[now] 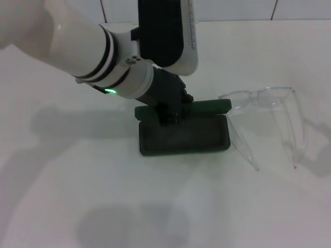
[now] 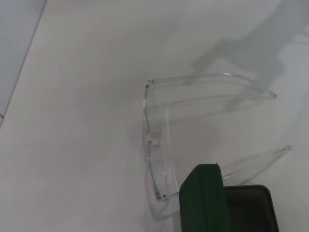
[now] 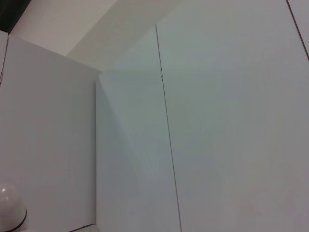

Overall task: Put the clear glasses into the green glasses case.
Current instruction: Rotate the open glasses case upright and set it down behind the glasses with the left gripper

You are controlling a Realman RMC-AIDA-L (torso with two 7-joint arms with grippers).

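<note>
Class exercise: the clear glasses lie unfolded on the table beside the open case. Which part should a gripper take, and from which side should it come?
Probably the nose bridge of the glasses, coming from above. The front stands upright with both temples splayed out toward the robot, so the bridge is a central, exposed part. The thin temples would likely flex or slip. The case sits open right beside them, with the left gripper at it.
</note>
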